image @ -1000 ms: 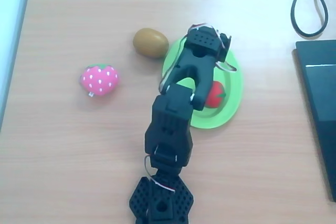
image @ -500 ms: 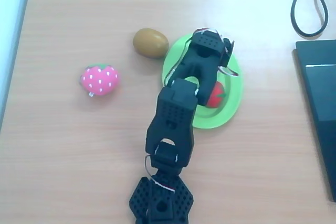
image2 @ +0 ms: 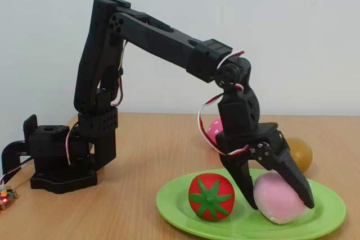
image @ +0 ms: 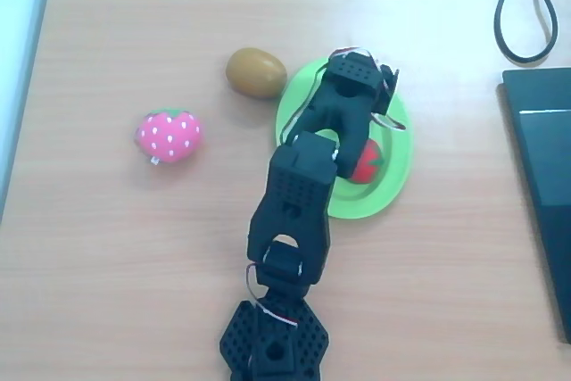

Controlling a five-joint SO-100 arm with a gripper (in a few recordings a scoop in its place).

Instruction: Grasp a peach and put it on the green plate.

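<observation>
In the fixed view the pale pink peach [image2: 274, 196] rests on the right half of the green plate [image2: 177, 209]. My gripper [image2: 280, 205] points straight down over it, one finger on each side, open around it, not gripping it. In the overhead view the gripper [image: 357, 86] hangs above the plate [image: 403, 131] and covers the peach.
A red fruit with a green star top [image2: 211, 196] [image: 367, 161] lies on the plate beside the peach. A brown oval fruit [image: 256, 72] sits just off the plate's rim. The pink strawberry [image: 169, 134] lies further left. A black cable [image: 526, 6] and a dark slab [image: 544, 176] are at the right edge.
In the overhead view the arm has stretched slightly further over the plate since a second ago. It has stayed almost still over the last half second.
</observation>
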